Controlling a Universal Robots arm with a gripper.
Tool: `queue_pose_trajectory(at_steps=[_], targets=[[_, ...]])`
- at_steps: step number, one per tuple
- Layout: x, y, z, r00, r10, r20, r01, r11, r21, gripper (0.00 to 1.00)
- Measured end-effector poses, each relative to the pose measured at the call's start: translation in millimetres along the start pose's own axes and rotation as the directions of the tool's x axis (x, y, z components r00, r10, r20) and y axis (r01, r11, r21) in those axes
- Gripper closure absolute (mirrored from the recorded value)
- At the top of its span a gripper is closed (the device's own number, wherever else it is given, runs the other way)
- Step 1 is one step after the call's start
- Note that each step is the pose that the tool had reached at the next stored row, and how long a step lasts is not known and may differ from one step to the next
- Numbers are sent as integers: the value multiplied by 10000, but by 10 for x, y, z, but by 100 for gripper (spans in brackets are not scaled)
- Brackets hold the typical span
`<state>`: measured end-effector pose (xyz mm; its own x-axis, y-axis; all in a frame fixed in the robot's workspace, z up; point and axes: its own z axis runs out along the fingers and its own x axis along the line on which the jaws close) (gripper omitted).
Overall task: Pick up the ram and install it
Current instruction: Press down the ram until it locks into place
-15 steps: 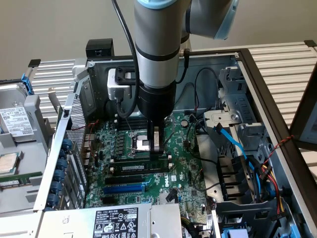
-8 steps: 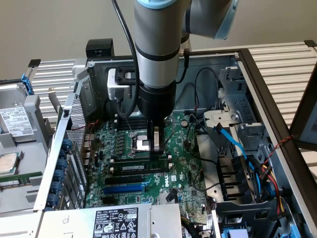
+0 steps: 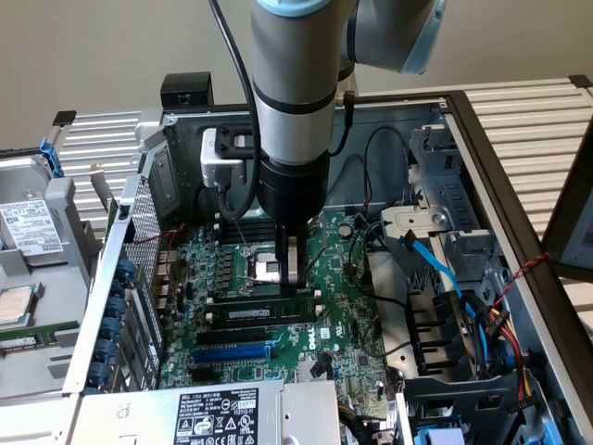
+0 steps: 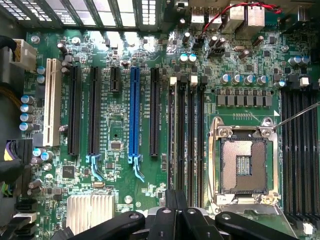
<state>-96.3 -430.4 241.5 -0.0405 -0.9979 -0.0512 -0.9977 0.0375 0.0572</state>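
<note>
Hovering over the motherboard (image 3: 343, 334), the hand (image 3: 295, 278) is closed above the ram (image 3: 264, 313).

Closed fingers (image 4: 175, 210) over motherboard (image 4: 125, 125)

Even, bright indoor light; glare whitens the wrist view's vent slots (image 4: 125, 12).

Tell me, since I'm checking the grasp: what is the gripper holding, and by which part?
It cannot be told. The gripper is shut, tips down by the ram near its end toward the exterior view's right, on the motherboard.
</note>
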Motion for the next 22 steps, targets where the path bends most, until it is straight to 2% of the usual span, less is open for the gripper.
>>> queue_pose_trajectory(at_steps=[6,22], targets=[[-3,-2,63,10000,-2,2,2,10000,35,89],[1,-6,134,10000,-1,-2,1,10000,38,89]])
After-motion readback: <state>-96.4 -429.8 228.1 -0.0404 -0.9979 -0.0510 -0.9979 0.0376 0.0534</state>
